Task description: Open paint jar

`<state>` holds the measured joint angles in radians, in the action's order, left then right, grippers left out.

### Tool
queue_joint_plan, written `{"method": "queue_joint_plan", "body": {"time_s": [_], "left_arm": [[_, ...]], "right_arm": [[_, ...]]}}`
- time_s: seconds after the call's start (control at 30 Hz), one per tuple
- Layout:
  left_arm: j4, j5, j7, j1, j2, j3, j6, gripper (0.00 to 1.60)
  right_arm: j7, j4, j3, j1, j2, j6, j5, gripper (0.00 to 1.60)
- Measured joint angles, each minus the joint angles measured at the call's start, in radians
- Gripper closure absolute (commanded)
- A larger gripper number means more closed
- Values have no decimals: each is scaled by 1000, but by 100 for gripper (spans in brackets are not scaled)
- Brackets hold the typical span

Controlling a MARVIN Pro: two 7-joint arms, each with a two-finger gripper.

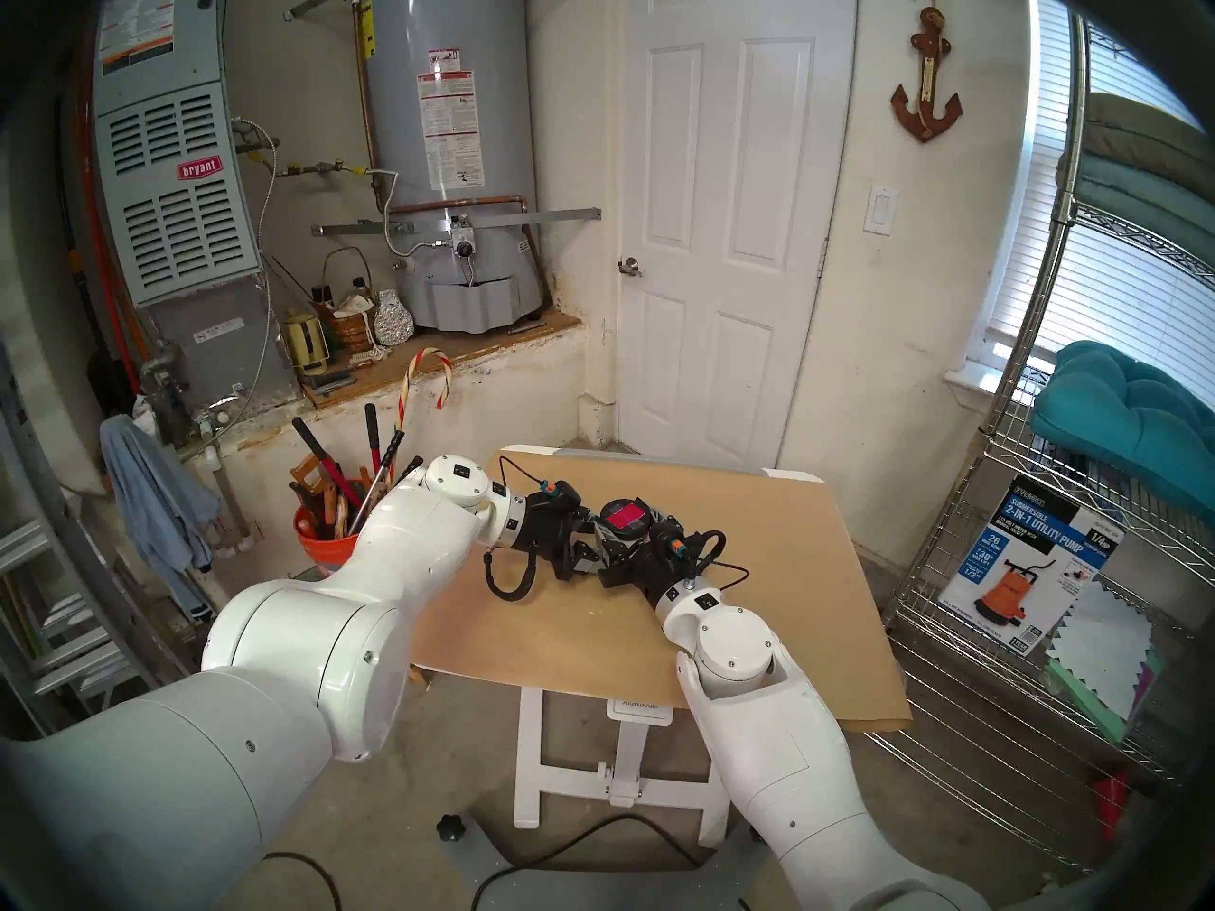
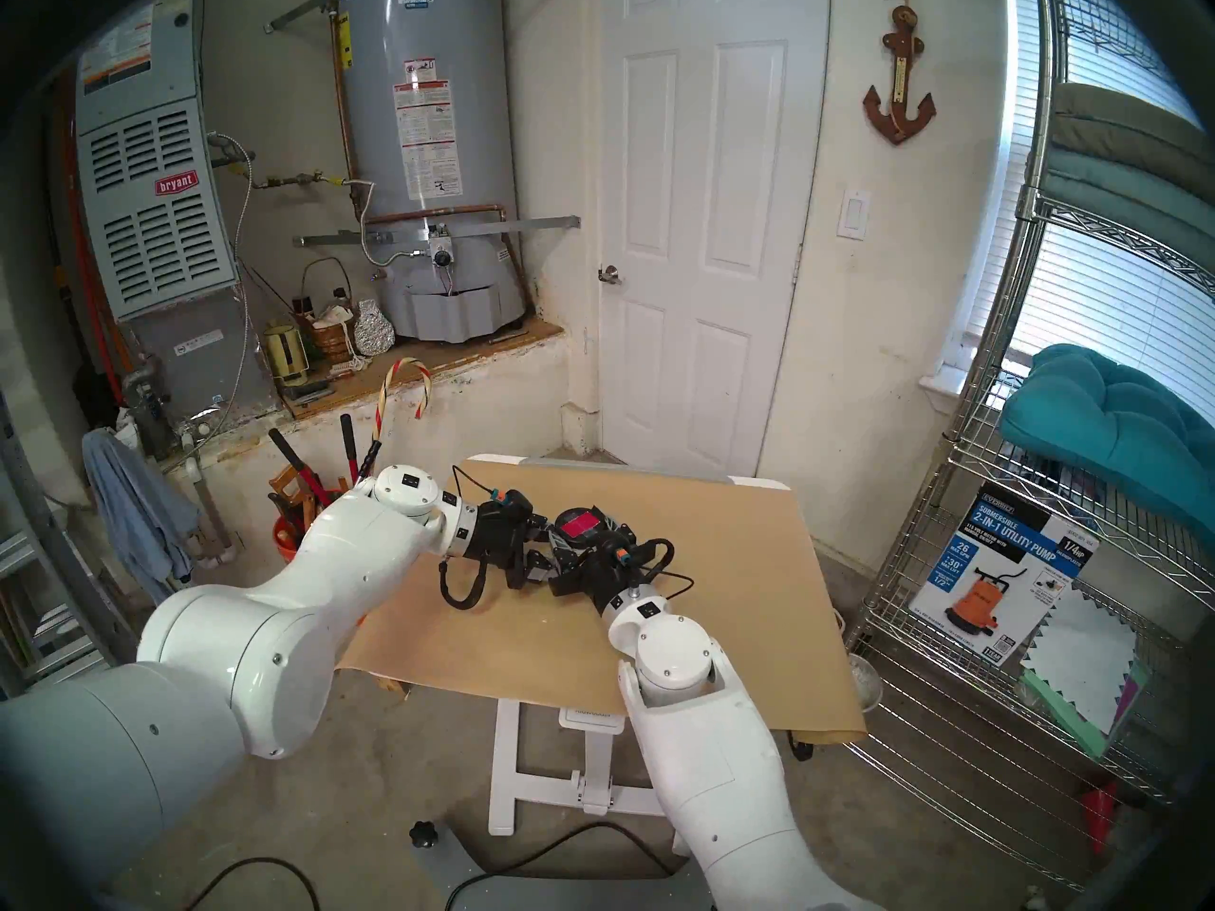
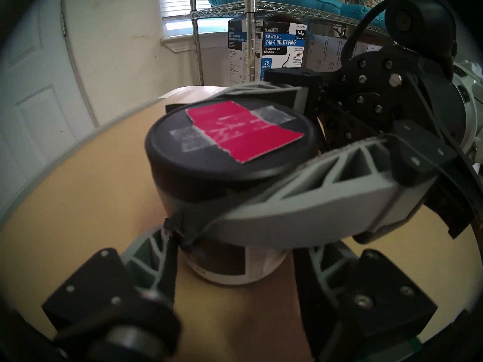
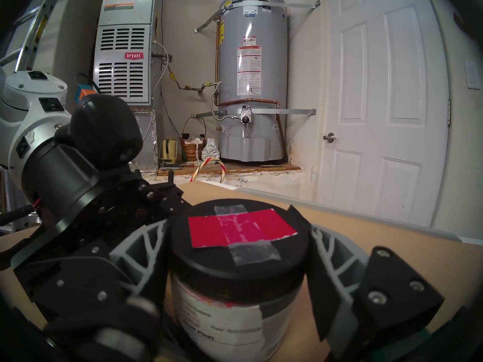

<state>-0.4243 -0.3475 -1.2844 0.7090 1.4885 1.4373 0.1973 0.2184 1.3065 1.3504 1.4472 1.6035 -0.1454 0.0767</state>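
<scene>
Nearest the head camera, two white arms are seen reaching forward over a small table (image 1: pixel 776 601) covered with tan board. Both converge on the paint jar (image 4: pixel 230 325), which stands upright on the board near the table's middle. Its white-grey printed label is seen in the right wrist view, with a smear of red just under the lid (image 4: pixel 237 254). The lid is black and round, seated on the jar, and a red-pink rectangular patch (image 4: pixel 240 230) is held to its top by strips of clear tape.

The right gripper (image 4: pixel 236 270) is closed on the lid, one grey ribbed finger pressed against each side of the rim. The left gripper (image 3: pixel 232 251) sits lower, closed around the labelled body; its fingers appear to touch the jar wall on both sides, though part of that contact is hidden behind the right gripper's finger crossing in front.

Behind the table a grey water heater (image 1: pixel 447 147), a furnace (image 1: pixel 171 186) and a white door (image 1: pixel 723 219) are visible. A wire shelf (image 1: pixel 1025 522) stands to the right, carrying a utility pump box (image 1: pixel 1025 574).
</scene>
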Motion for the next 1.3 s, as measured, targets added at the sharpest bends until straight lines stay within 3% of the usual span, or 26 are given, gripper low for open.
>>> {"method": "queue_joint_plan", "body": {"time_s": [0.03, 0.33, 0.97, 1.3], "left_arm": [[-3, 0, 0, 2, 0, 0, -2, 160], [-23, -1, -2, 13, 0, 2, -12, 160], [-14, 1, -22, 9, -18, 15, 18, 160], [1, 1, -37, 2, -24, 21, 33, 160]], "right_arm": [[3, -1, 1, -1, -1, -1, -1, 160], [69, -18, 9, -18, -26, -16, -17, 160], [361, -163, 45, -140, -93, -71, -108, 160], [461, -214, 58, -177, -112, -97, -137, 160]]}}
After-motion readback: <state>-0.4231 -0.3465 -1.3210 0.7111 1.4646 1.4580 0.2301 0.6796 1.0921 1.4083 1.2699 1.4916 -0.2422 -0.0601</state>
